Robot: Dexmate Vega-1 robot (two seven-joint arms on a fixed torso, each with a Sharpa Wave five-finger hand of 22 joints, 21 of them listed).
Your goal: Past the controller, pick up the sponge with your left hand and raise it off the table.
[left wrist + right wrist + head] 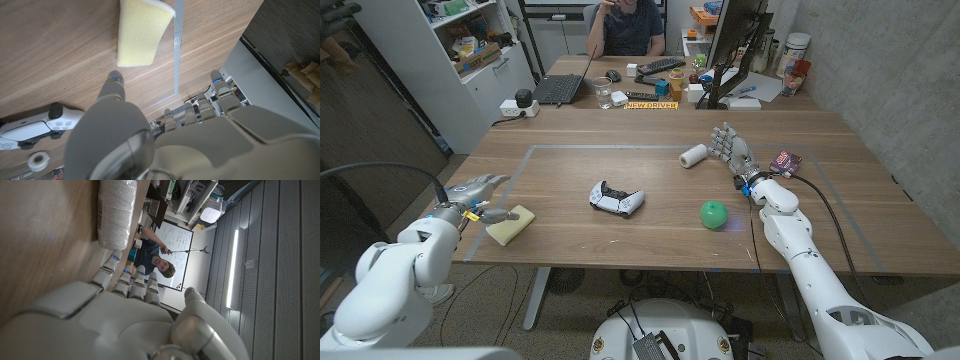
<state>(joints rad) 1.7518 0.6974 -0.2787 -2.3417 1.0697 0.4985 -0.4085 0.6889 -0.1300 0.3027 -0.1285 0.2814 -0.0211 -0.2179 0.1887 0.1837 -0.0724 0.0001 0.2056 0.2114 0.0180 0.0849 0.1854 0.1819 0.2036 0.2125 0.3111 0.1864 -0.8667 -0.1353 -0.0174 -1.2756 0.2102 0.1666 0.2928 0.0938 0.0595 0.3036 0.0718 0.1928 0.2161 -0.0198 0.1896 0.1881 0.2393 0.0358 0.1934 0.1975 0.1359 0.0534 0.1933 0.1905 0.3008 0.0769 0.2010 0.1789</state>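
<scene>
The yellow sponge [511, 225] lies on the table near its left front edge, and the left wrist view shows the sponge [139, 33] on the wood beyond my fingertips. My left hand [477, 196] hovers just to the sponge's left, fingers spread, holding nothing; its thumb reaches toward the sponge. The white and black controller [617, 199] sits at the table's middle, to the right of the sponge; the controller [40, 126] also appears in the left wrist view. My right hand [732, 152] stands at the right with fingers straight and apart, beside a white roll [693, 155].
A green ball [714, 214] lies right of the controller. A tape line [178, 50] marks a rectangle on the table. At the far end are a laptop [563, 87], a keyboard, a monitor and a seated person [630, 25]. A small purple board [787, 162] lies by my right wrist.
</scene>
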